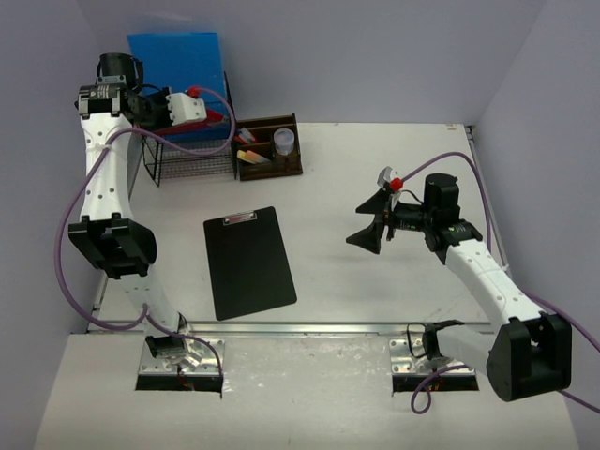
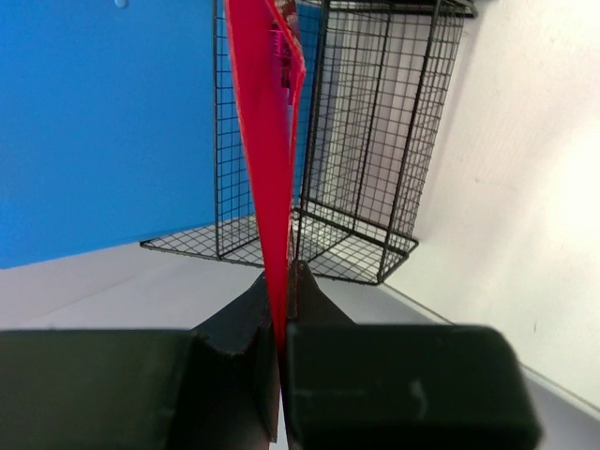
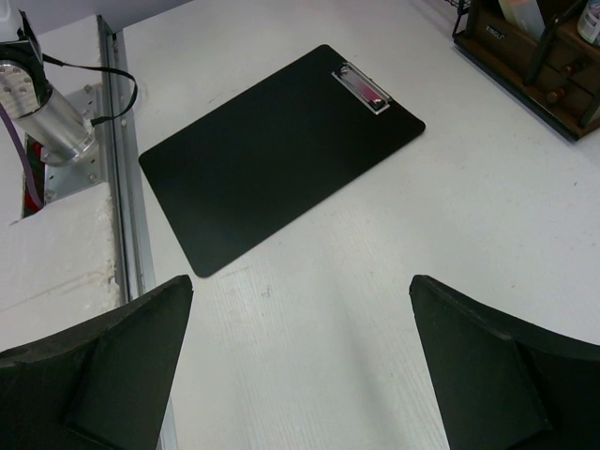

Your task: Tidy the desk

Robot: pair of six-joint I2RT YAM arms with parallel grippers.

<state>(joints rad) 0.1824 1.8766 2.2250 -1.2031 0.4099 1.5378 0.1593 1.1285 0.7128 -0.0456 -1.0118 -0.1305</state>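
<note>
Large white matte surface [image 1: 356, 281]: flat black clipboard [image 1: 248, 262] centre-left, black wire-mesh rack [image 1: 192, 161] at 11 o'clock, small brown wooden organizer [image 1: 272, 164] at 12.

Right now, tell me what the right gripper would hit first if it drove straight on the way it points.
Probably the bare desk: the open right gripper points nearly level, at white tabletop well beyond the black clipboard. If its line is steeper than it looks, the clipboard comes first.

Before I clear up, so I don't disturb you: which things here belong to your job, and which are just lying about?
In the job: desk, red folder in the left tool, wire rack, likely the clipboard.
Lying about: wooden organizer, blue board.
</note>
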